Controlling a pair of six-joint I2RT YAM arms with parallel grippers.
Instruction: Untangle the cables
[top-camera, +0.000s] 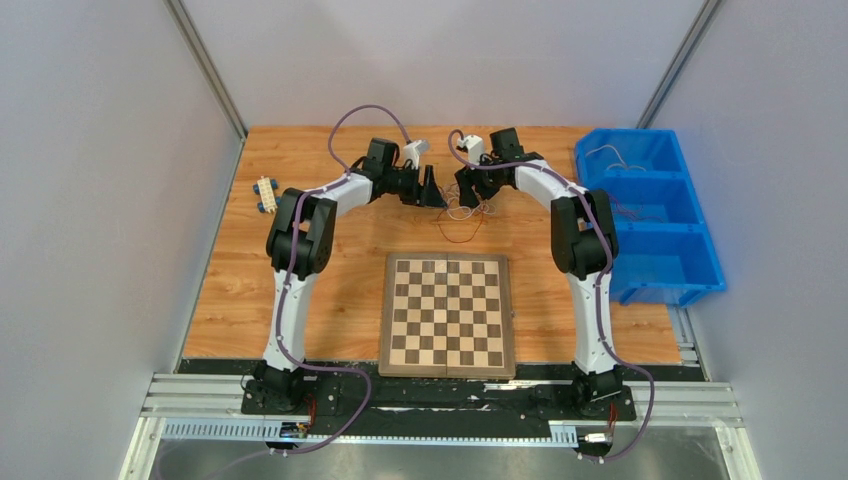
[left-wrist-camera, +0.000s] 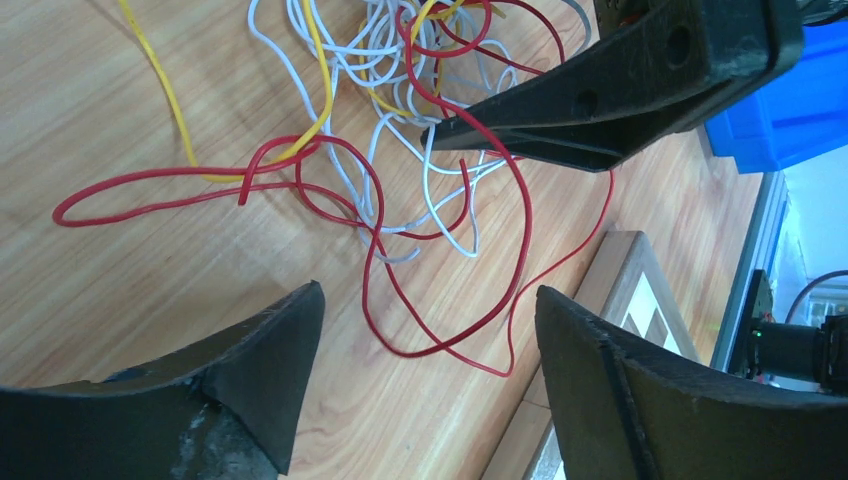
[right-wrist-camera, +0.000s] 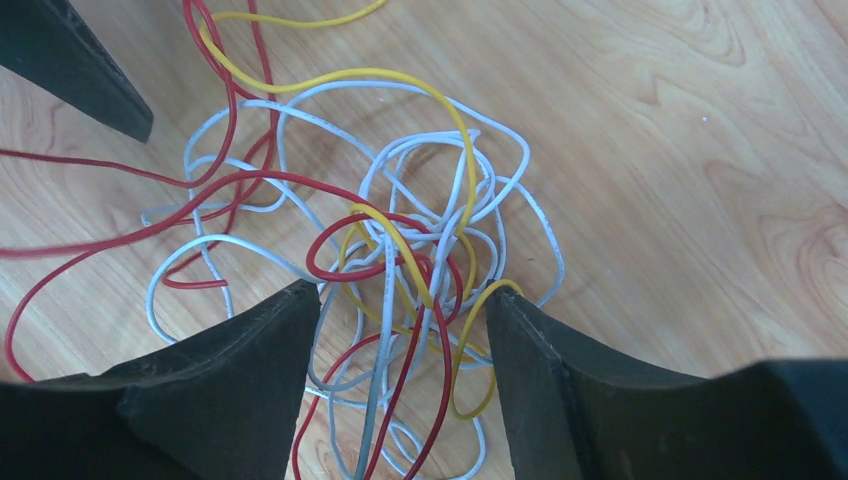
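The cables (top-camera: 462, 215) are thin red, white and yellow wires lying in a tangle on the wooden table between the two grippers. In the right wrist view the tangle (right-wrist-camera: 420, 270) sits right at my open right gripper (right-wrist-camera: 402, 300), with several strands running between the spread fingers. In the left wrist view the cables (left-wrist-camera: 400, 150) lie ahead of my open left gripper (left-wrist-camera: 430, 300), and a long red loop (left-wrist-camera: 440, 345) reaches between its fingertips. In the top view the left gripper (top-camera: 432, 192) and right gripper (top-camera: 466, 190) face each other over the tangle.
A chessboard (top-camera: 447, 313) lies on the table just in front of the cables; its corner shows in the left wrist view (left-wrist-camera: 640, 300). A blue three-part bin (top-camera: 650, 215) stands at the right. A small white and blue object (top-camera: 265, 193) lies at the left edge.
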